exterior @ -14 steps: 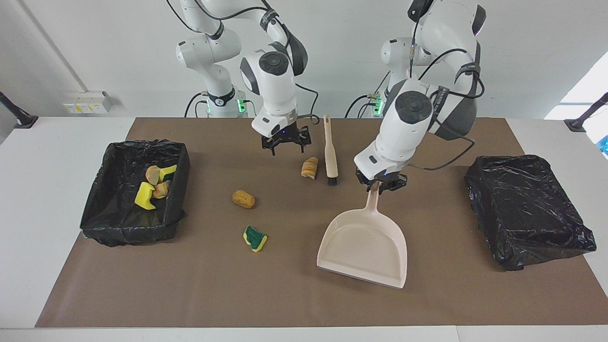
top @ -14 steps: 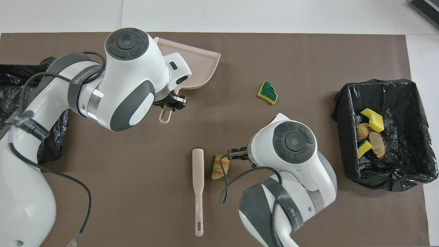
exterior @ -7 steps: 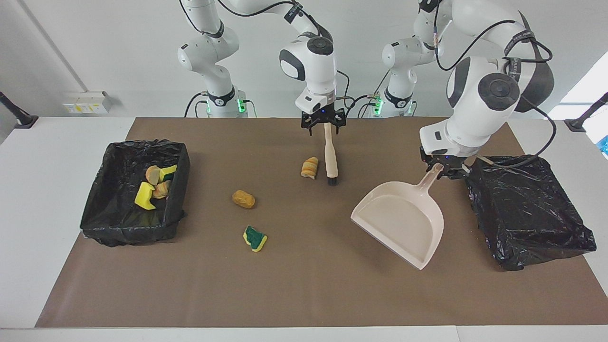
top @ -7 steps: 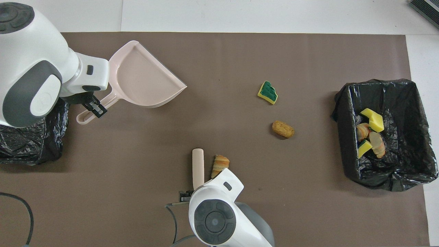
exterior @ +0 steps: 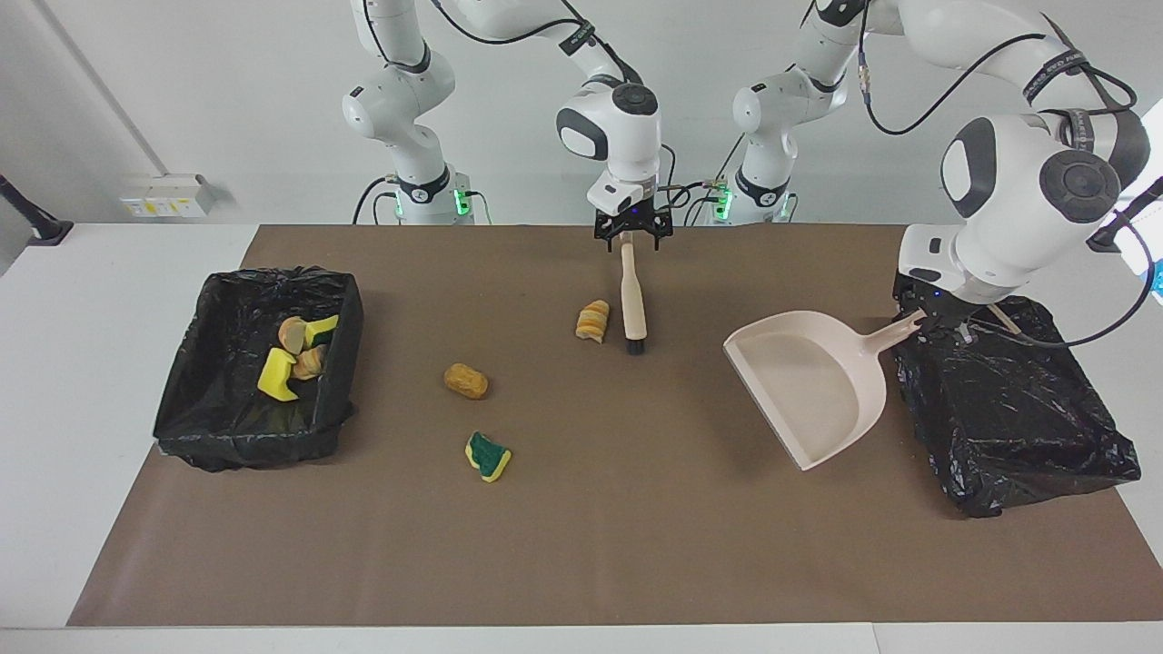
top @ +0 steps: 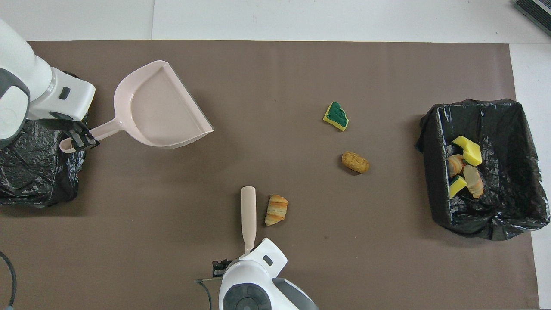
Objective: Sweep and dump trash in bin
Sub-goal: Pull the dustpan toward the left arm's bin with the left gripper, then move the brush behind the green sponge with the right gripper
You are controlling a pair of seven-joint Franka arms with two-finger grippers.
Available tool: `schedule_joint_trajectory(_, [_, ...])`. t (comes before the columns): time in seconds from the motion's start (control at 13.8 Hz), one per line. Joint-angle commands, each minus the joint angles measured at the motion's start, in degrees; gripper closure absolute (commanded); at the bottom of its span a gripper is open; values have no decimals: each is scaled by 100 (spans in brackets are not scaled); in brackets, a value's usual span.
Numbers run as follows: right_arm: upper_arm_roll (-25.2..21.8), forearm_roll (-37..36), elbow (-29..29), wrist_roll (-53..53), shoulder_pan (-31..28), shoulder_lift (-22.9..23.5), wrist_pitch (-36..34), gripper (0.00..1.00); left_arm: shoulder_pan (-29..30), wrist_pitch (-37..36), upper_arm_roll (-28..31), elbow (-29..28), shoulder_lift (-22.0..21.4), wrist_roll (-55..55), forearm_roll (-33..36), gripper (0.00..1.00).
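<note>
My left gripper [exterior: 929, 320] is shut on the handle of the beige dustpan [exterior: 811, 389], beside the covered black bin; the pan's mouth [top: 191, 97] faces the middle of the mat. My right gripper [exterior: 633, 240] is open, its fingers straddling the robot-side end of the brush [exterior: 631, 295]. Loose trash lies on the mat: a striped bread lump [exterior: 592, 321] beside the brush, a brown lump [exterior: 466, 381] and a green-backed sponge piece [exterior: 488, 455]. The open bin [exterior: 338, 381] at the right arm's end holds several scraps [exterior: 295, 354].
A second bin wrapped in a black bag [exterior: 1008, 400] stands at the left arm's end, the dustpan's handle held above its edge. A brown mat [exterior: 581, 545] covers the table. In the overhead view the right arm's wrist [top: 254, 284] hides the brush's handle end.
The left arm swung the dustpan from mid-table toward its own end, beside the covered bin. The right gripper moved from by the striped lump to the brush's handle end.
</note>
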Motion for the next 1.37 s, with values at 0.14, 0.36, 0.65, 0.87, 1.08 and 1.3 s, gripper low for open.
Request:
schedule_joint_trajectory(0.14, [-12, -17, -120, -7, -18, -101, 48, 47, -31, 1433, 155, -2098, -1277, 734, -39, 100])
schedule_joint_trajectory(0.36, [-21, -44, -84, -7, -18, -92, 31, 48, -259, 1656, 111, -2506, -1499, 611, -39, 100])
schedule_joint_trajectory(0.65, [-30, -150, -58, -7, -53, -119, -31, 85, -910, 1963, 111, -2779, -1376, -627, 23, 100])
schedule_joint_trajectory(0.87, [-56, -150, 47, -68, -228, -302, -424, 100, -919, 2007, 84, -2788, -1367, -655, 23, 100])
schedule_joint_trajectory(1.08, [-56, -141, 337, -874, -860, -697, -1294, 100, -1050, 2104, 76, -2788, -1280, -821, 23, 100])
schedule_joint_trajectory(1.3, [-65, -150, 382, -1876, -1632, -944, -1849, 100, -1253, 2122, 49, -2788, -1174, -1138, 23, 100])
